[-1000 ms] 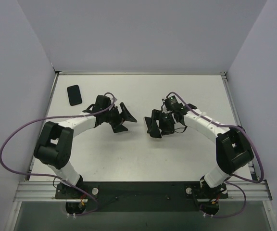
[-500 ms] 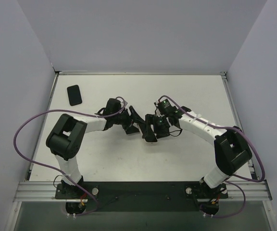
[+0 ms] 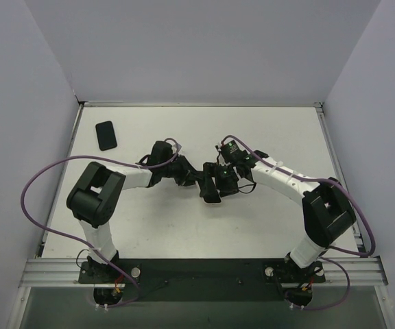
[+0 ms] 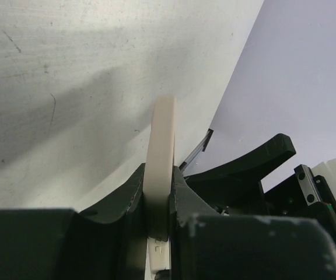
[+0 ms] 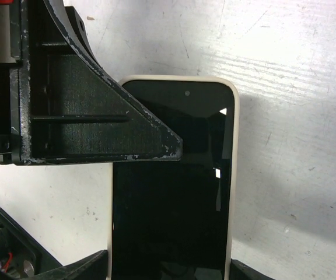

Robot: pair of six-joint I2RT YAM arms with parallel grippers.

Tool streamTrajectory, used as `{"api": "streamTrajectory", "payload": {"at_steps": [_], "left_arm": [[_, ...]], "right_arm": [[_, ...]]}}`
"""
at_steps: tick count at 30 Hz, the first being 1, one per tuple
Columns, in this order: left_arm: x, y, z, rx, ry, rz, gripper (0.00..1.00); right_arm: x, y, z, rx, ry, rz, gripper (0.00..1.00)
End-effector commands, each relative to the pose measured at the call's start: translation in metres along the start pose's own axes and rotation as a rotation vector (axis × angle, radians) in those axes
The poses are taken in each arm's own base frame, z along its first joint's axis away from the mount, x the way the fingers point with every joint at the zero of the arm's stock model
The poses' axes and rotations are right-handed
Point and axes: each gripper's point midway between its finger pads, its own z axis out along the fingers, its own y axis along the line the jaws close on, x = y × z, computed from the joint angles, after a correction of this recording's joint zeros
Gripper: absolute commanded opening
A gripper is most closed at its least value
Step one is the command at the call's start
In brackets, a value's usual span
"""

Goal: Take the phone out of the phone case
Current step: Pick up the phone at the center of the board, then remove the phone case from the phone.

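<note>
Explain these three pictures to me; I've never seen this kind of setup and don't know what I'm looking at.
These are two robot arms bolted to a white table, each ending in a two-finger gripper. The overhead picture looks down from behind them; the other two come from cameras on each wrist. The arms meet mid-table over a phone in a cream case. The right gripper appears to hold it, one finger across the dark screen. The left gripper pinches the case's edge. A dark flat slab, perhaps another phone, lies near the far left corner.
</note>
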Motion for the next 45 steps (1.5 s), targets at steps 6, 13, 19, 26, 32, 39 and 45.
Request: {"api": "streamTrajectory", "payload": {"at_steps": [6,13,19,26,32,39,45], "left_arm": [[0.001,-0.020,0.001,0.059,0.014,0.038,0.00],[-0.014,-0.050,-0.022,0.140,-0.033,0.078,0.00],[-0.031,-0.096,-0.062,0.367,-0.126,0.083,0.00],[-0.030,-0.122,-0.088,0.489,-0.182,0.069,0.00],[-0.027,-0.133,-0.097,0.544,-0.178,0.064,0.00],[-0.026,-0.135,-0.100,0.563,-0.187,0.054,0.00],[-0.025,-0.134,-0.096,0.542,-0.201,0.028,0.29]], "right_arm": [[-0.020,0.025,-0.011,-0.054,-0.069,-0.034,0.22],[-0.045,0.028,-0.049,-0.133,-0.194,0.068,1.00],[-0.074,0.032,-0.082,-0.387,-0.335,0.270,1.00],[-0.072,0.043,-0.081,-0.571,-0.329,0.391,0.89],[-0.079,0.059,-0.086,-0.777,-0.336,0.473,0.48],[-0.084,0.065,-0.090,-0.885,-0.347,0.505,0.00],[-0.086,0.071,-0.095,-0.924,-0.361,0.499,0.00]]}}
